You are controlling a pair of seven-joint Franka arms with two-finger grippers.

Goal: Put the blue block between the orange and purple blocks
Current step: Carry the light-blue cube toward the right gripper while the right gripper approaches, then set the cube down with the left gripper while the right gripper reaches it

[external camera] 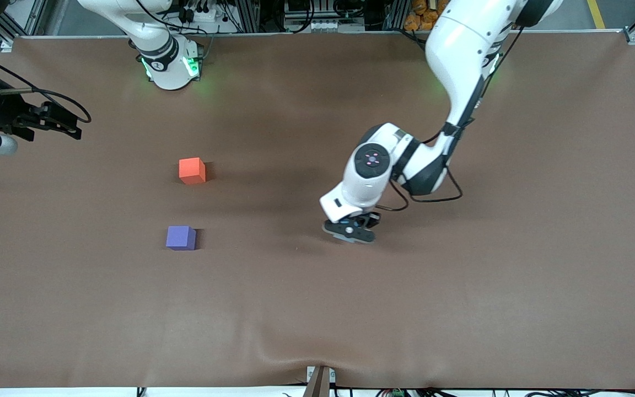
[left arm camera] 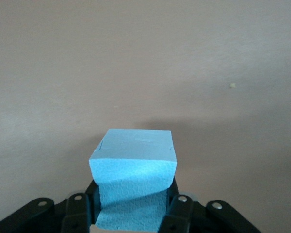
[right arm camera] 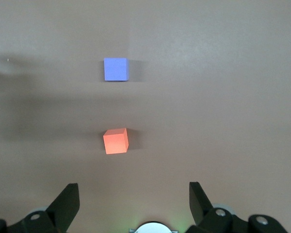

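Observation:
My left gripper [left arm camera: 133,200] is shut on the light blue block [left arm camera: 135,154], its black fingers [left arm camera: 180,208] pressing two of the block's sides. In the front view that gripper [external camera: 350,230] is low over the middle of the table and the hand hides the block. The orange block [external camera: 192,170] [right arm camera: 116,141] and the purple block [external camera: 181,237] [right arm camera: 115,69] sit apart toward the right arm's end, the purple one nearer to the front camera. My right gripper [right arm camera: 133,190] hangs open and empty high over the table, looking down on both blocks.
A brown cloth [external camera: 461,309] covers the whole table. The right arm's base [external camera: 170,66] stands at the table's edge farthest from the front camera. My dark right gripper with its cables [external camera: 25,118] juts in at the right arm's end.

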